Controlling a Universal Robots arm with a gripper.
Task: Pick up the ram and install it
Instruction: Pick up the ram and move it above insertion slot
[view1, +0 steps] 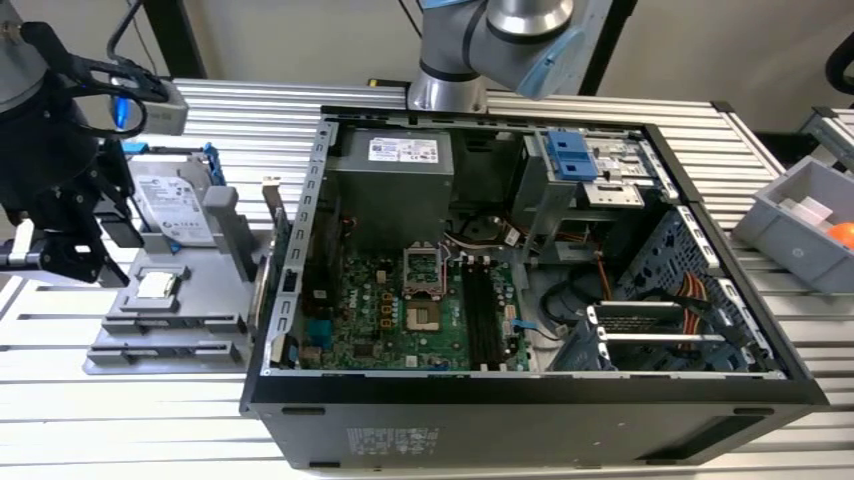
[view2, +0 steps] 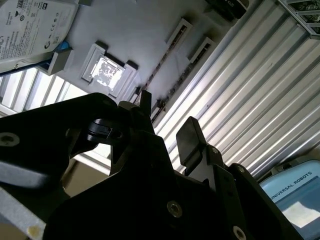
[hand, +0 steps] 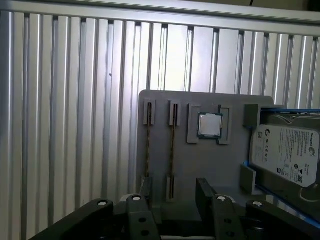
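Two rams (hand: 171, 150) on edge in gray holder (hand: 210, 165), pincer (hand: 174, 197) spread wide, empty, near holder's edge

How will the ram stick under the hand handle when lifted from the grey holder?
The ram is a thin board standing edge-up in the grey holder, so it is probably stiff and light, but narrow to pinch. The open hand hangs over it; an off-centre squeeze may tilt it in its slots.
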